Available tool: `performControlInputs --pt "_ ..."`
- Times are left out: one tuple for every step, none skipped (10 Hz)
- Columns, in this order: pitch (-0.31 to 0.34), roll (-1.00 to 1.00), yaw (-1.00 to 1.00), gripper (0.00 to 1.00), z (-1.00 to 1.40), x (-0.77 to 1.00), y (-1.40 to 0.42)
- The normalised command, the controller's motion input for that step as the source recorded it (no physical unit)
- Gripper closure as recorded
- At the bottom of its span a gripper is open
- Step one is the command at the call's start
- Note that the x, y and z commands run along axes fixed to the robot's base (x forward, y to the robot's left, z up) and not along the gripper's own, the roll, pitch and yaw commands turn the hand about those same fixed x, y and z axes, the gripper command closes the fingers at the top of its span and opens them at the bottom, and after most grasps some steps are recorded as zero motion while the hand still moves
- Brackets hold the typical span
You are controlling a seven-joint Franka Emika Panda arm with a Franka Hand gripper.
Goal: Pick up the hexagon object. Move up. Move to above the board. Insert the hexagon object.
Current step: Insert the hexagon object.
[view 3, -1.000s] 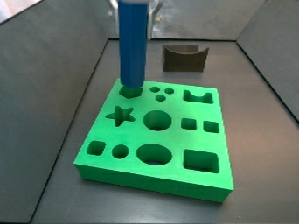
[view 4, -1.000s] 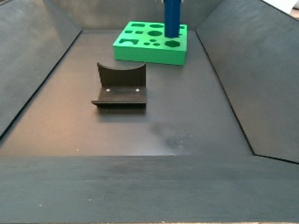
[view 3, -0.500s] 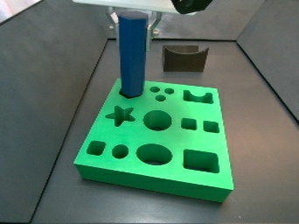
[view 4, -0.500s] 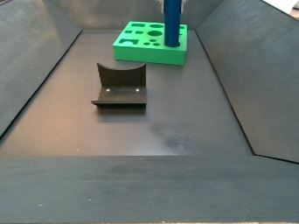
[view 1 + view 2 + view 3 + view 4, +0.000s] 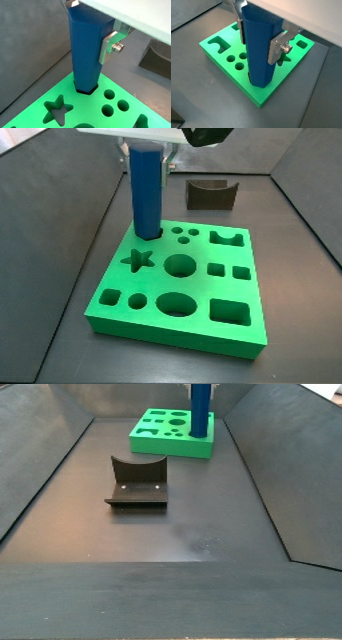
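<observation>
We find no brand, label or writing that can be read on anything in these views.

We see the tall slim matte blue hexagon object (image 5: pixel 144 196) standing upright with its lower end just over a cut-out at a corner of the thick bright green rectangular board (image 5: pixel 201 323); in a wrist view the rod's foot (image 5: pixel 87 89) is over the hole, slightly off line with it, just beside a star-shaped hole (image 5: pixel 56 110). The gripper (image 5: pixel 260 34) is at the rod's upper part, directly above that corner of the board, and its jaws are clamped on the hexagon object: a flat silver finger plate (image 5: pixel 276 46) lies flush against one face of the rod, and another finger (image 5: pixel 238 20) shows at the opposite side.

In both side views the board lies flat on the dark grey table (image 5: pixel 187 534), with a strip of bare floor between its edges and the sloping grey walls (image 5: pixel 60 218). The rod stands close to the board's edge on the wall side, so there is little room there, while the rest of the board's top lies open. The dark L-shaped fixture (image 5: pixel 136 482) (image 5: pixel 210 194) stands well apart from the board, toward the middle of the table in a side view, and open floor spreads around it. In the other camera it appears beyond the board.
</observation>
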Motion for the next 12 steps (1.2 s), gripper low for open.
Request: performControlInputs --pt "-0.116 0.00 0.09 1.00 -0.42 0.16 -0.04" --pt "-0.070 -0.02 0.21 1.00 -0.36 0.31 -0.02" --pt "-0.060 -0.02 0.24 1.00 -0.36 0.33 -0.03" --pt "-0.063 -0.03 0.25 1.00 -0.39 0.31 0.00" --pt "-0.089 0.00 0.22 1.00 -0.57 0.21 0.00" --pt "-0.164 0.06 0.12 1.00 -0.74 0.00 0.00" --pt "-0.164 0.15 0.12 1.00 -0.83 -0.05 0.00" --pt "-0.154 0.24 0.11 1.00 -0.76 -0.13 0.00" --pt "-0.076 0.25 0.05 1.00 -0.57 0.00 0.00" --pt "0.000 0.01 0.00 1.00 0.00 0.00 0.00" --pt "0.000 0.02 0.00 1.00 0.00 0.00 0.00" --pt "0.000 0.00 0.00 1.00 0.00 0.00 0.00"
